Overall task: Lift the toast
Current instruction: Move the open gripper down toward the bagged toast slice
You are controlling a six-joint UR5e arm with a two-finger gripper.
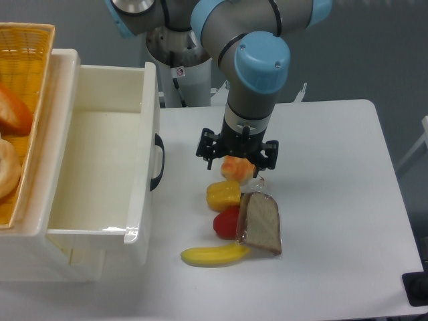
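The toast (261,223) lies flat on the white table (334,167), a grey-brown slice with a darker crust, its rounded top pointing away from me. It leans on a red toy (225,223) at its left. My gripper (239,162) hangs from the arm just behind the toast, directly over an orange and white toy (237,167). It is a little up and left of the toast and does not touch it. Its fingers show below the wrist, and they are open.
A yellow banana (214,255) lies in front of the toast. A yellow toy (223,194) sits beside the red one. A large white bin (148,120) with a dark handle (158,162) stands at the left. A wicker basket (27,40) with bread rolls (12,114) is at the far left.
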